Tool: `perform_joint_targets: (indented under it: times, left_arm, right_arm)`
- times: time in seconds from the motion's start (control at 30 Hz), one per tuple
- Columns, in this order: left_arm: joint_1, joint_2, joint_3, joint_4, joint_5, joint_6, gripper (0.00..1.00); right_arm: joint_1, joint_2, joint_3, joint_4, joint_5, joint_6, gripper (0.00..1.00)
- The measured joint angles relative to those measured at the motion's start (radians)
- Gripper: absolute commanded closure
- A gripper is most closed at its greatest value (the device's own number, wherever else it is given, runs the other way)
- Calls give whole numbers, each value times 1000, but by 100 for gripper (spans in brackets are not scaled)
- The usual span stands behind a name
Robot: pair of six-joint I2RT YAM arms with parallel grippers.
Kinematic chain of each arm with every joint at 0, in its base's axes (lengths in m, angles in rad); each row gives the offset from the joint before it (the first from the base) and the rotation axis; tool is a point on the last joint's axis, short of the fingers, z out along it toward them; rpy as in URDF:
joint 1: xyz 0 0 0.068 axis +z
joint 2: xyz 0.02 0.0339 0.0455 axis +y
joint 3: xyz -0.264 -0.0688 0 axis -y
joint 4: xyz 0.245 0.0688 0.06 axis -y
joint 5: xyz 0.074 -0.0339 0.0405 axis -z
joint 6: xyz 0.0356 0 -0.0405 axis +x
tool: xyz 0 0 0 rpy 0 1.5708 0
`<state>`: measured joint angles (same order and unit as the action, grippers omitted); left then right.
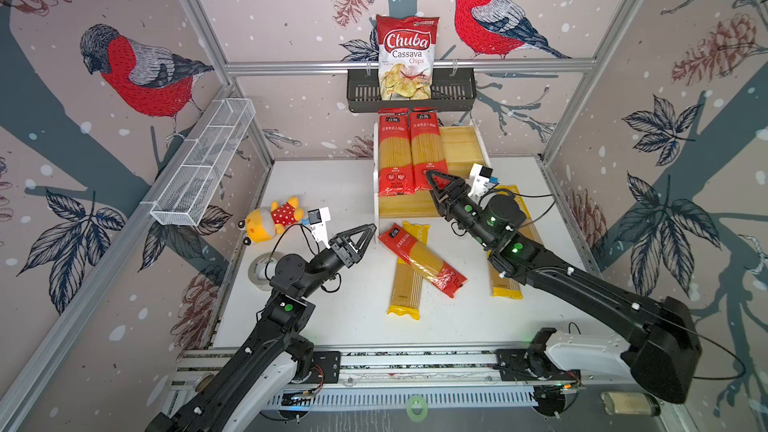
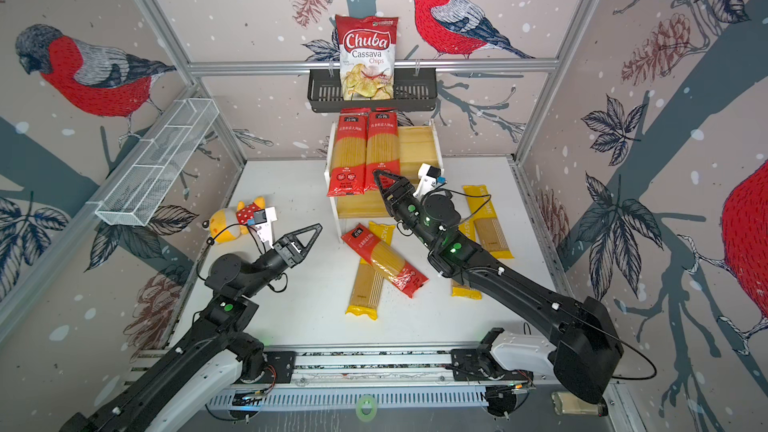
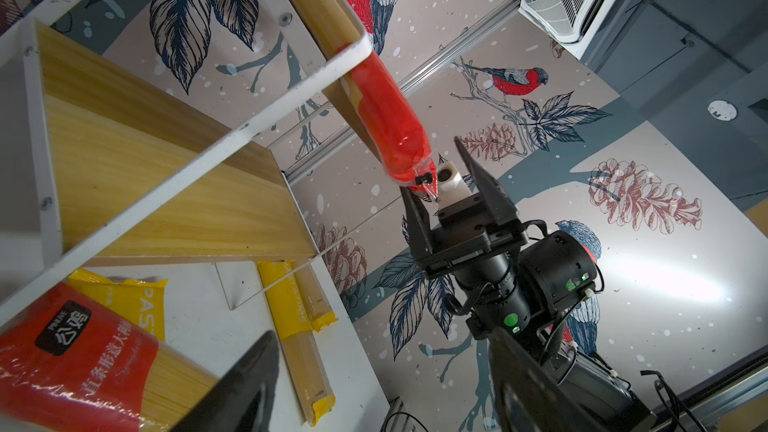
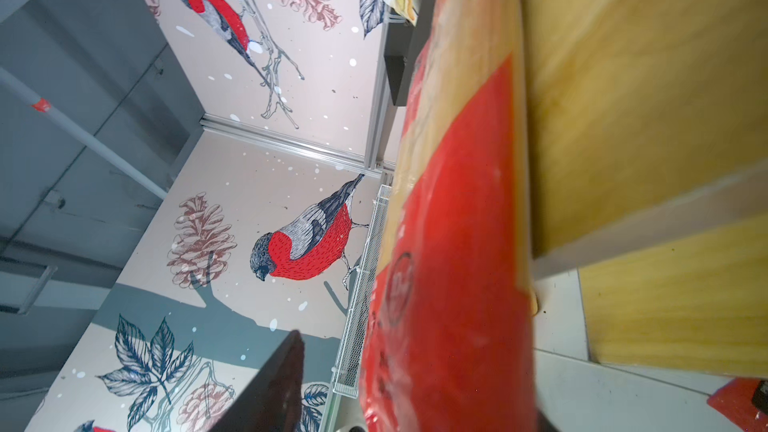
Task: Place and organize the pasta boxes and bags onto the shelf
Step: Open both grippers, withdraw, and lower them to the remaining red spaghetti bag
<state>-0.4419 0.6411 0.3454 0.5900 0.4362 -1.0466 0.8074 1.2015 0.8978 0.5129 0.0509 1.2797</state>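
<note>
Tallying up: two red packs (image 1: 392,155) sat on the shelf (image 1: 459,147) by the right jaws, four others (image 1: 419,261) waited on the table; both jaws were open.

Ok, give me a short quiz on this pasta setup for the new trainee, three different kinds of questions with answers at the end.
1. True or false: a red pasta pack lies across a yellow pack on the table.
2. How many red packs rest on the shelf? A one, B two, C three.
3. Fill in the blank: the chips bag stands in the black ____ on the back wall.

Key: 1 true. 2 B. 3 basket.
</note>
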Motion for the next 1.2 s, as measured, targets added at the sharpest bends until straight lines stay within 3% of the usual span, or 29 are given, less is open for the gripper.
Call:
perform_joint_targets:
  times: [0.13, 0.27, 0.5, 0.73, 1.0, 1.2]
  left_arm:
    - [-40, -17, -23, -20, -26, 36, 22]
    - [-141, -31, -41, -69, -86, 107, 22]
    - [-364, -39, -111, -113, -286, 190, 23]
    - [-530, 45, -203, -87, -511, 202, 27]
    - [-582, 213, -209, -89, -623, 100, 28]
    - [-582, 290, -192, -103, -631, 56, 28]
  right_arm:
    - [10, -49, -59, -22, -11, -26, 35]
    - [56, -115, -151, -47, -11, -74, 34]
    - [166, -196, -276, -143, 25, -164, 36]
    - [167, -213, -422, -317, 108, -239, 36]
    - [18, -162, -503, -364, 126, -313, 37]
    - [-5, -67, -509, -363, 89, -335, 37]
